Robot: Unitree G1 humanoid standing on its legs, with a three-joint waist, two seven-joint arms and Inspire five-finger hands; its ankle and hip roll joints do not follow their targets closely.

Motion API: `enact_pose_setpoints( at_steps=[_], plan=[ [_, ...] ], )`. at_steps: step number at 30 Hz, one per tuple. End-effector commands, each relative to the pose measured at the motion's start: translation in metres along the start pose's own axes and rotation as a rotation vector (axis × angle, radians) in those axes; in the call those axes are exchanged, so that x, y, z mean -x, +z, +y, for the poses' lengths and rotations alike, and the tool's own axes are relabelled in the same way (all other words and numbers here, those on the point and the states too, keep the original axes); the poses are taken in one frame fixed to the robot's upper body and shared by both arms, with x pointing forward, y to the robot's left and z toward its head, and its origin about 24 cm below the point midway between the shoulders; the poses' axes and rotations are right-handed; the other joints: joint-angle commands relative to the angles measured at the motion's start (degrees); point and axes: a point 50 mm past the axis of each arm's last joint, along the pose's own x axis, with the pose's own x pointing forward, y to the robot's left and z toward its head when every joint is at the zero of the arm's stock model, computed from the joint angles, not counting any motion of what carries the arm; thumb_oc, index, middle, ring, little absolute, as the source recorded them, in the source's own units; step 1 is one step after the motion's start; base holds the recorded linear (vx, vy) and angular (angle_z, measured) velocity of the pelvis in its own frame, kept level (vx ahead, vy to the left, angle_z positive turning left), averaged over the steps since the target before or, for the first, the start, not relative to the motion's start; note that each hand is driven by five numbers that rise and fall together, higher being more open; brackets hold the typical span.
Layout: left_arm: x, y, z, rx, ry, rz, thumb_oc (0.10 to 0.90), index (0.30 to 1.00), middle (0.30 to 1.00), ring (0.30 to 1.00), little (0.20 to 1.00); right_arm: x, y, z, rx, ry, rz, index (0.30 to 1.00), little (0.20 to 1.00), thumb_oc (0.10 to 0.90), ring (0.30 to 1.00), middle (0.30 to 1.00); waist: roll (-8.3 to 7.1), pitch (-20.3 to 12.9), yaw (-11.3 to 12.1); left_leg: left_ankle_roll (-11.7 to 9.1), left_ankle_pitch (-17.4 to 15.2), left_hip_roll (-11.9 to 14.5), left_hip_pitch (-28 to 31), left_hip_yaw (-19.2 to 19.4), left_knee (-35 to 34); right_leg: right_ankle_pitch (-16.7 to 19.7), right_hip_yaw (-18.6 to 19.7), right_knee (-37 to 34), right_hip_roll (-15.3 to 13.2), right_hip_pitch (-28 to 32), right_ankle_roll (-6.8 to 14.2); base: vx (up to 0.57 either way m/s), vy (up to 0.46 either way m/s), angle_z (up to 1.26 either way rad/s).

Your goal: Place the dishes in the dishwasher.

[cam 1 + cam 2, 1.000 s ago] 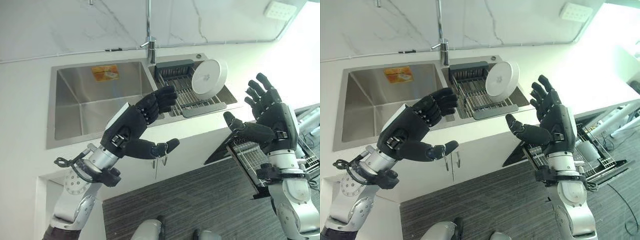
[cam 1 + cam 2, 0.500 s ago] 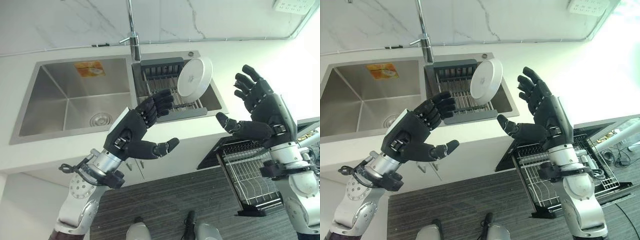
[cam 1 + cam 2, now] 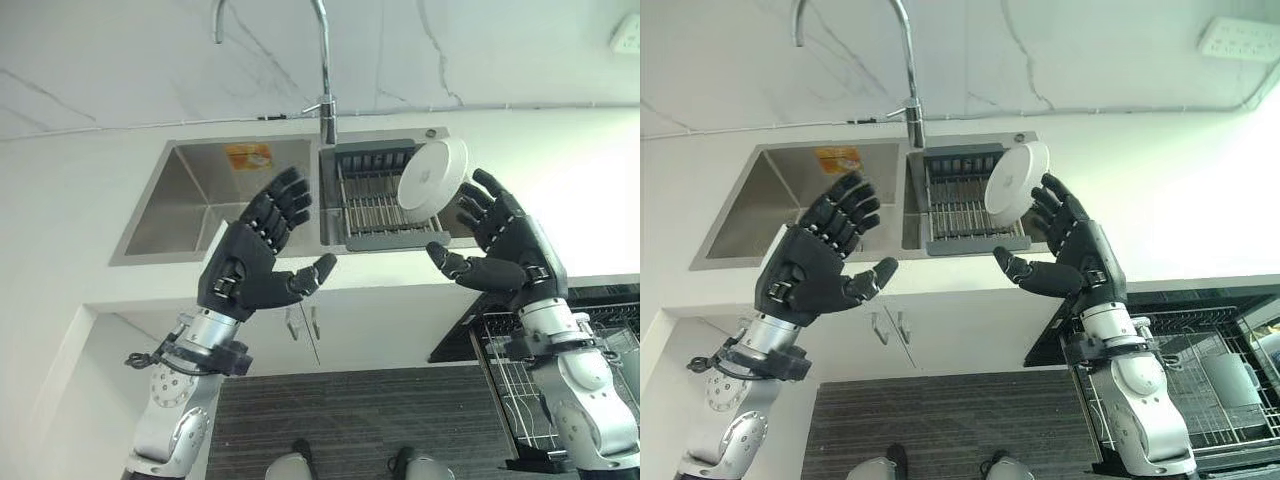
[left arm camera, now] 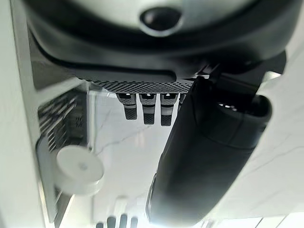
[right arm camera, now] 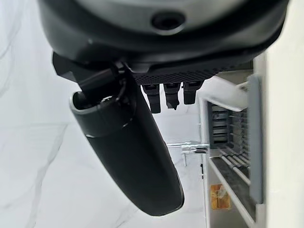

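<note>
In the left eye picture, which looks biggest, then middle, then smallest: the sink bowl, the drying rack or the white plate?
1. Sink bowl, biggest.
2. Drying rack, a bit smaller.
3. White plate, smallest.
All three sit about equally far from the camera, so the order is fair.

Bright even daylight; glare washes right side; wrist views blurred.

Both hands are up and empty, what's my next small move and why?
Probably ease the right hand forward onto the white plate. The plate leans upright in the drying rack just past that hand's open fingers, while the open left hand hovers over the sink basin, farther off.
</note>
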Motion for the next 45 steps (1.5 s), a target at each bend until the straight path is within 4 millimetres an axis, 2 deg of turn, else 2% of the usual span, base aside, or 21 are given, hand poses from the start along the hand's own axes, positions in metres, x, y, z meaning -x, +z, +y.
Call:
enact_pose_setpoints(
  at_steps=[1, 4, 7, 8, 9, 12, 14, 16, 19, 22, 23, 27, 28, 30, 32, 36, 39, 40, 43, 45],
  plan=[
    [-0.018, 0.045, -0.001, -0.109, -0.001, -0.293, 0.8, 0.9, 0.9, 0.9, 0.9, -0.016, 0.058, -0.003, -0.012, -0.051, -0.365, 0.9, 0.9, 0.8, 0.9, 0.9, -0.1, -2.03, 1.03, 0.95, -10.35, -3.72, 6.55, -3.66, -1.14, 0.01, 2.0, -2.46, 0.76, 0.12, 4.52, 0.0, 0.278, 0.05],
    [-0.018, 0.046, 0.001, -0.119, 0.007, -0.295, 0.8, 0.9, 0.9, 0.9, 0.9, -0.015, 0.058, -0.006, -0.04, -0.114, -0.385, 0.9, 0.9, 0.8, 0.9, 0.9, -0.33, -1.22, 2.04, 2.22, -10.74, -5.12, 6.83, -4.86, -1.14, 2.04, 0.99, -2.46, -0.2, 1.37, 5.08, 0.0, 0.278, 0.07],
    [-0.018, 0.046, 0.0, -0.138, -0.014, -0.29, 0.8, 0.9, 0.9, 0.9, 0.9, -0.013, 0.057, -0.01, -0.069, -0.157, -0.409, 0.9, 0.9, 0.8, 0.9, 0.9, 0.03, -0.6, 2.23, 3.31, -10.39, -5.15, 6.8, -5.61, -1.14, 4.87, 0.36, -2.46, 0.65, 3.96, 4.61, 0.03, 0.129, 0.11],
    [-0.017, 0.044, -0.002, -0.163, -0.033, -0.289, 0.8, 0.9, 0.9, 0.9, 0.9, -0.01, 0.057, -0.013, -0.079, -0.197, -0.433, 0.9, 0.9, 0.8, 0.9, 0.9, 0.03, 0.31, 1.85, 4.17, -10.23, -5.52, 7.04, -6.79, -1.14, 6.78, 1.81, -2.46, 1.57, 4.21, 4.33, 0.06, 0.08, 0.01],
    [-0.018, 0.043, -0.003, -0.172, -0.039, -0.287, 0.8, 0.9, 0.9, 0.9, 0.9, -0.009, 0.056, -0.015, -0.084, -0.216, -0.439, 0.9, 0.9, 0.8, 0.9, 0.9, -0.15, 0.78, 1.74, 4.39, -10.25, -5.72, 7.23, -7.12, -1.14, 7.12, 2.54, -2.46, 1.65, 3.94, 4.33, 0.06, 0.002, 0.05],
    [-0.022, 0.046, -0.001, -0.177, -0.038, -0.286, 0.8, 0.9, 0.9, 0.9, 0.9, -0.008, 0.053, -0.019, -0.083, -0.261, -0.441, 0.9, 0.9, 0.8, 0.9, 0.9, -1.18, 1.55, 1.78, 4.16, -10.26, -6.26, 7.5, -6.98, -1.14, 5.87, 4.98, -2.46, -0.78, 0.43, 5.05, 0.04, -0.109, 0.11],
    [-0.024, 0.049, 0.0, -0.184, -0.037, -0.29, 0.8, 0.9, 0.9, 0.9, 0.9, -0.009, 0.055, -0.019, -0.087, -0.274, -0.45, 0.9, 0.9, 0.8, 0.9, 0.9, -1.48, 1.82, 1.69, 3.96, -10.66, -6.25, 8.02, -6.71, -1.14, 7.53, 6.23, -2.46, -2.33, -2.65, 6.32, 0.09, -0.178, -0.03],
    [-0.024, 0.049, 0.0, -0.198, -0.039, -0.288, 0.8, 0.9, 0.9, 0.9, 0.9, -0.008, 0.057, -0.019, -0.087, -0.285, -0.462, 0.9, 0.9, 0.8, 0.9, 0.9, -1.62, 1.95, 1.61, 4.06, -11.17, -6.37, 8.58, -6.82, -1.14, 8.6, 6.85, -2.46, -2.7, -4.0, 6.69, 0.14, -0.191, -0.09],
    [-0.021, 0.049, -0.002, -0.203, -0.043, -0.279, 0.8, 0.9, 0.9, 0.9, 0.9, -0.007, 0.059, -0.023, -0.075, -0.301, -0.463, 0.9, 0.9, 0.8, 0.9, 0.9, -1.76, 1.4, 1.42, 4.41, -12.02, -5.89, 8.96, -6.55, -1.14, 6.09, 7.98, -2.46, -1.43, -3.21, 6.41, 0.16, -0.269, 0.05],
    [-0.018, 0.048, -0.002, -0.198, -0.031, -0.274, 0.8, 0.9, 0.9, 0.9, 0.9, -0.009, 0.064, -0.025, -0.061, -0.305, -0.466, 0.9, 0.9, 0.8, 0.9, 0.9, -1.91, 0.43, 1.06, 3.79, -12.62, -3.85, 10.13, -4.86, -1.14, 3.29, 7.1, -2.46, 0.25, -1.68, 5.9, 0.25, -0.378, 0.08],
    [-0.017, 0.048, -0.004, -0.185, -0.033, -0.27, 0.8, 0.9, 0.9, 0.9, 0.9, -0.008, 0.07, -0.025, -0.038, -0.312, -0.482, 0.9, 0.9, 0.8, 0.9, 0.9, -1.79, -0.39, 0.34, 2.94, -12.52, -1.9, 10.72, -3.15, -1.14, 1.46, 6.61, -2.46, 1.31, -0.93, 5.0, 0.31, -0.418, -0.14],
    [-0.018, 0.048, -0.01, -0.181, -0.046, -0.266, 0.8, 0.9, 0.9, 0.9, 0.9, -0.006, 0.081, -0.031, -0.026, -0.334, -0.518, 0.9, 0.9, 0.8, 0.9, 0.9, -1.54, -1.55, -1.46, 0.43, -10.94, 3.33, 11.21, 1.7, -1.14, -0.4, 4.58, -2.46, 2.58, -0.08, 2.64, 0.21, -0.331, -0.04],
    [-0.018, 0.048, -0.01, -0.167, -0.039, -0.267, 0.8, 0.9, 0.9, 0.9, 0.9, -0.005, 0.086, -0.037, -0.009, -0.355, -0.516, 0.9, 0.9, 0.8, 0.9, 0.9, -1.14, -1.95, -2.53, -1.2, -9.95, 5.91, 11.51, 2.96, -1.14, -1.6, 4.24, -2.46, 4.32, 0.56, 1.28, 0.25, -0.48, 0.31],
    [-0.016, 0.046, -0.009, -0.16, -0.033, -0.259, 0.8, 0.9, 0.9, 0.9, 0.9, -0.004, 0.088, -0.041, 0.004, -0.361, -0.499, 0.9, 0.9, 0.8, 0.9, 0.9, -1.4, -2.11, -2.28, -1.33, -8.12, 5.03, 10.61, 2.16, -1.14, -1.87, 5.04, -2.46, 5.38, 0.55, 0.32, 0.19, -0.398, 0.22],
    [-0.015, 0.044, -0.011, -0.145, -0.045, -0.255, 0.8, 0.9, 0.9, 0.9, 0.9, -0.005, 0.09, -0.043, 0.029, -0.37, -0.495, 0.9, 0.9, 0.8, 0.9, 0.9, -1.51, -2.01, -2.06, -0.67, -8.03, 3.47, 10.17, 2.81, -1.14, -1.92, 5.0, -2.46, 5.34, 0.63, 0.31, 0.08, -0.158, 0.0],
    [-0.017, 0.042, -0.013, -0.145, -0.059, -0.256, 0.8, 0.9, 0.9, 0.9, 0.9, -0.009, 0.089, -0.043, 0.039, -0.373, -0.491, 0.9, 0.9, 0.8, 0.9, 0.9, -0.52, -1.62, -1.64, -0.28, -7.89, 0.77, 7.49, 1.5, -1.14, -2.17, 5.4, -2.46, 6.24, 0.56, 0.67, 0.02, -0.015, -0.05],
    [-0.019, 0.039, -0.014, -0.151, -0.071, -0.248, 0.8, 0.9, 0.9, 0.9, 0.9, -0.013, 0.083, -0.043, 0.017, -0.362, -0.469, 0.9, 0.9, 0.8, 0.9, 0.9, 0.13, -1.66, -2.45, -0.53, -8.11, 1.33, 7.16, 1.95, -1.14, -2.64, 5.47, -2.46, 6.36, 0.83, 0.75, 0.04, 0.049, 0.0],
    [-0.022, 0.037, -0.016, -0.158, -0.074, -0.245, 0.8, 0.9, 0.9, 0.9, 0.9, -0.017, 0.077, -0.043, -0.007, -0.346, -0.434, 0.9, 0.9, 0.8, 0.9, 0.9, 0.28, -1.7, -2.3, -0.39, -8.64, 0.12, 7.22, 0.11, -1.14, -2.55, 6.05, -2.46, 6.53, 0.91, 0.97, 0.05, 0.101, 0.12],
    [-0.025, 0.035, -0.016, -0.148, -0.077, -0.233, 0.8, 0.9, 0.9, 0.9, 0.9, -0.023, 0.065, -0.042, -0.039, -0.316, -0.347, 0.9, 0.9, 0.8, 0.9, 0.9, 0.26, -2.83, -2.57, -0.42, -8.89, 0.68, 6.99, 1.41, -1.14, -2.36, 5.09, -2.46, 5.67, 0.8, 1.08, 0.06, 0.105, 0.06],
    [-0.026, 0.034, -0.016, -0.154, -0.084, -0.233, 0.8, 0.9, 0.9, 0.9, 0.9, -0.026, 0.058, -0.042, -0.045, -0.303, -0.302, 0.9, 0.9, 0.8, 0.9, 0.9, 0.18, -3.11, -2.43, -0.37, -9.32, 0.33, 7.45, 0.91, -1.14, -2.33, 5.05, -2.46, 5.24, 1.07, 1.35, 0.09, 0.092, 0.13]
  ],
)
